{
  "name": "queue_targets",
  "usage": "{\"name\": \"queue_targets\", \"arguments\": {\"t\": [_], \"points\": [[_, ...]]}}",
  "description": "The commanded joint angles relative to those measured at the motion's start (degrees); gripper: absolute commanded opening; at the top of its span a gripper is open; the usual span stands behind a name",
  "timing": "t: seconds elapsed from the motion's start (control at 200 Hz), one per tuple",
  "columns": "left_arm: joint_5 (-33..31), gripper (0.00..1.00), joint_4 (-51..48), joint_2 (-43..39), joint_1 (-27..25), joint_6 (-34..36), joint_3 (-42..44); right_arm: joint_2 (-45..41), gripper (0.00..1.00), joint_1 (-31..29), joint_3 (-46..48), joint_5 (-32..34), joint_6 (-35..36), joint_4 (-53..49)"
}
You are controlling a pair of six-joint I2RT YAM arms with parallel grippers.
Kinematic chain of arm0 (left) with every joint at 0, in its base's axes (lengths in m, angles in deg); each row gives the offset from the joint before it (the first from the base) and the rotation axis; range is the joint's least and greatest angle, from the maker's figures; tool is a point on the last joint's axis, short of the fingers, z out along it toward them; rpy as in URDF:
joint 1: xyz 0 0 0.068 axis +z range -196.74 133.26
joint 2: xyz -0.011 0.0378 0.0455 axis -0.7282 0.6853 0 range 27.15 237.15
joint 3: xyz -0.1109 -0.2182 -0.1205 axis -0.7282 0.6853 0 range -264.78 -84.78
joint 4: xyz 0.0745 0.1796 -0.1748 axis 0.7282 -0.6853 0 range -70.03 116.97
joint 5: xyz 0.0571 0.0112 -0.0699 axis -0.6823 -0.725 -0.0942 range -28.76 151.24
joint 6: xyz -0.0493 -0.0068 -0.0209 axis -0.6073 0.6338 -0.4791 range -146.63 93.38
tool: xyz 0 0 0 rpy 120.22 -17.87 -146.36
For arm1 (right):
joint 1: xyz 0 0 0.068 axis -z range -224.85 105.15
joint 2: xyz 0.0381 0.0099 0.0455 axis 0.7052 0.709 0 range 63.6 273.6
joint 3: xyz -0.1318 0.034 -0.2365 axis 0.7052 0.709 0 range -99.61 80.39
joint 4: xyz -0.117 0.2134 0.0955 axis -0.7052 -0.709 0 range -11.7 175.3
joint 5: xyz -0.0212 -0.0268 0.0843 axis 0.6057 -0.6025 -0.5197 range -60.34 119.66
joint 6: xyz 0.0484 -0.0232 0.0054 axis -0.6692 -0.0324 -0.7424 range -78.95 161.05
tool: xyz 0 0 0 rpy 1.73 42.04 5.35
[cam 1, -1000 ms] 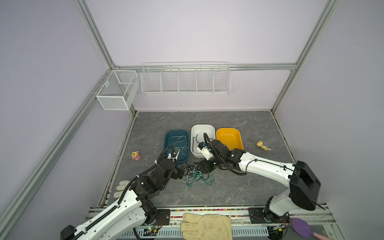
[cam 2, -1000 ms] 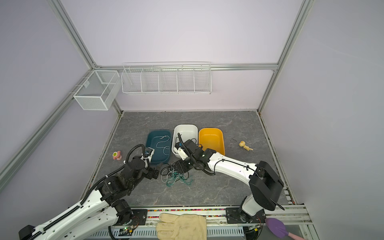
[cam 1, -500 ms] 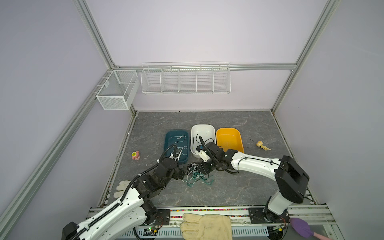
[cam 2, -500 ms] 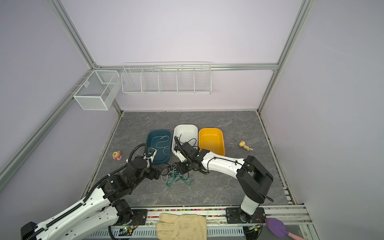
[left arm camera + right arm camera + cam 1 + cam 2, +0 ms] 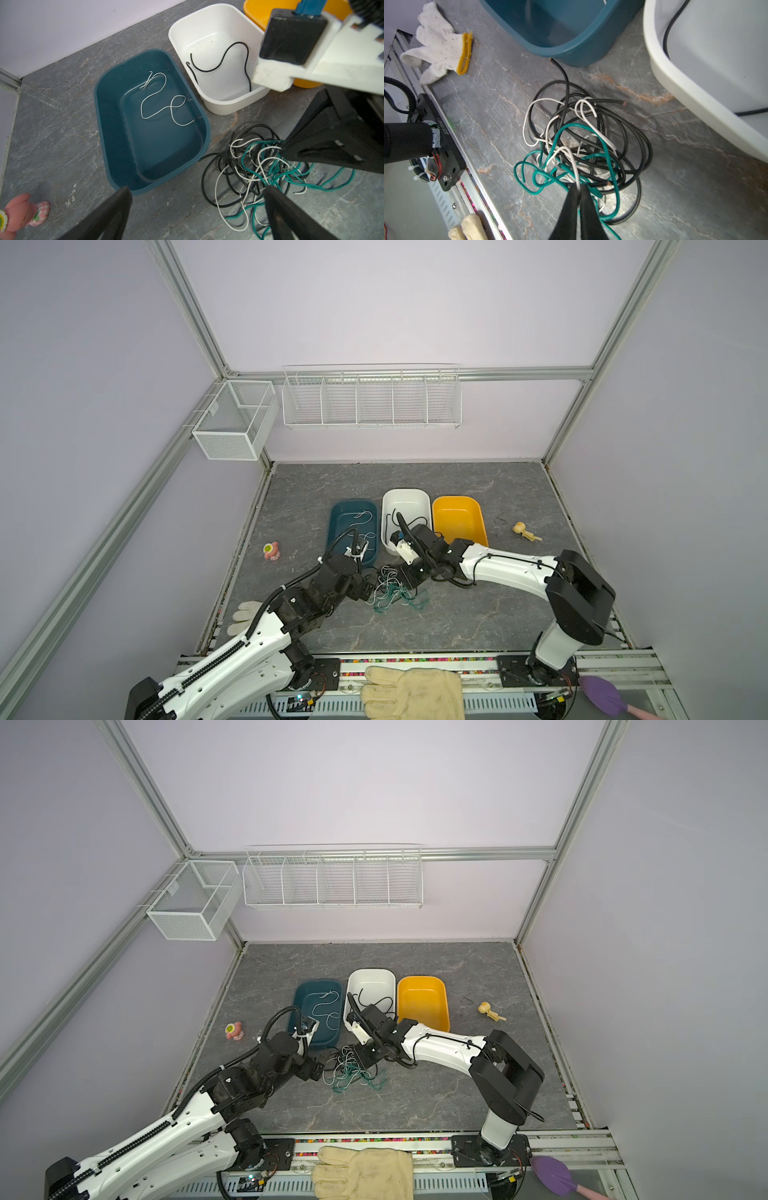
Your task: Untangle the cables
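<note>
The cables [image 5: 395, 591] lie in a loose tangle of black, white and teal-green cords on the grey table, in front of the bins; both top views show the heap [image 5: 353, 1073]. My right gripper [image 5: 578, 187] is shut on a white cable [image 5: 571, 158] in the middle of the tangle [image 5: 583, 149]. My left gripper [image 5: 197, 207] stands open just left of the heap [image 5: 259, 166], one finger [image 5: 278, 207] over its edge, holding nothing. A lone white cable [image 5: 153, 99] lies in the teal bin [image 5: 352, 502], and a black one [image 5: 220, 62] in the white bin [image 5: 405, 491].
A yellow bin [image 5: 455, 499] stands right of the white one. A pink toy [image 5: 271, 551] sits at the left, a wooden figure [image 5: 524, 531] at the right, a white knit glove [image 5: 245, 616] at the left edge. A leather glove [image 5: 411, 693] lies on the front rail.
My right gripper has come down onto the tangle and shut on the white cable. The left arm has barely moved.
</note>
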Motion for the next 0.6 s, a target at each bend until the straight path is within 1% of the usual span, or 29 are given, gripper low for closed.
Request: {"name": "queue_targets", "arguments": {"t": [0.0, 0.24, 0.375, 0.435, 0.46, 0.595], "points": [[0.9, 0.99, 0.3, -0.4, -0.2, 1.3, -1.6, 0.1, 0.07, -0.3, 0.1, -1.9, 1.5, 2.1], [-0.2, 0.99, -0.3, -1.1, -0.3, 0.1, -2.3, -2.0, 0.07, -0.4, 0.6, -3.1, 2.1, 3.4], [-0.1, 0.99, -2.9, -1.1, -0.2, -1.3, -3.9, -5.4, 0.07, -1.1, 0.8, -2.2, 1.7, 2.7], [1.0, 0.99, -3.4, -1.1, -0.2, -1.9, -4.0, -6.9, 0.07, -1.5, 0.5, -1.6, 1.5, 2.2], [1.7, 0.99, -3.6, -2.7, -0.2, -2.1, -4.1, -7.4, 0.07, -1.8, 0.2, -1.4, 1.4, 2.1], [3.9, 0.99, -4.6, -2.5, -0.2, -3.2, -4.9, -8.5, 0.07, -2.7, -2.9, -0.1, 0.9, -0.5]]}}
